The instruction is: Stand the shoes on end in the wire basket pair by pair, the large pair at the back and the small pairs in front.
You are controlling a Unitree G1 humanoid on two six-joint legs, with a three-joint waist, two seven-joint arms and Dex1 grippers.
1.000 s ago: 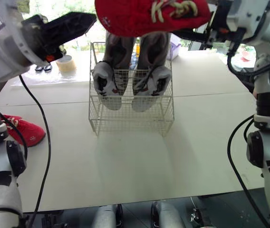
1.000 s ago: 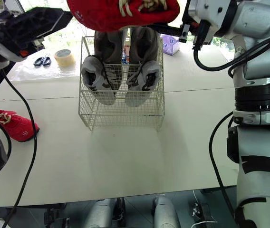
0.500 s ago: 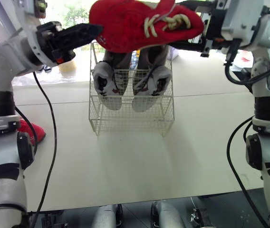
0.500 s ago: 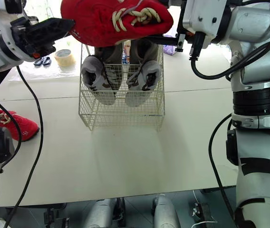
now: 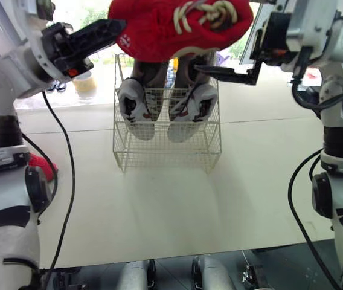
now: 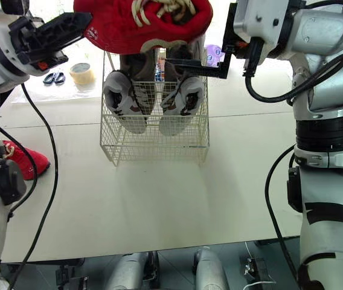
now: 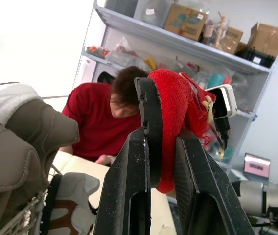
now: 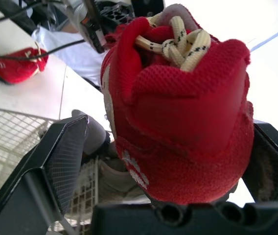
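Observation:
A red shoe (image 5: 177, 27) with cream laces hangs high above the wire basket (image 5: 165, 154). My left gripper (image 5: 112, 31) is shut on its toe end; in the left wrist view both fingers (image 7: 144, 147) pinch the red fabric. My right gripper (image 8: 175, 132) stands open around the heel end, its lower finger (image 5: 223, 71) hanging clear below the shoe. A large grey pair (image 5: 136, 109) stands on end at the back of the basket. The second red shoe (image 6: 26, 163) lies on the table at the left, partly behind my left arm.
A tape roll (image 6: 82, 72) and scissors (image 6: 54, 77) lie at the back left of the white table (image 5: 171, 205). A purple box (image 6: 214, 55) sits behind the basket. A person in a red shirt (image 7: 100, 122) is at the right of the table, in front of shelves.
My left gripper has closed on the red shoe's toe. My right gripper has opened, its lower finger dropping away from the shoe. The shoe has rolled so its laces face up more.

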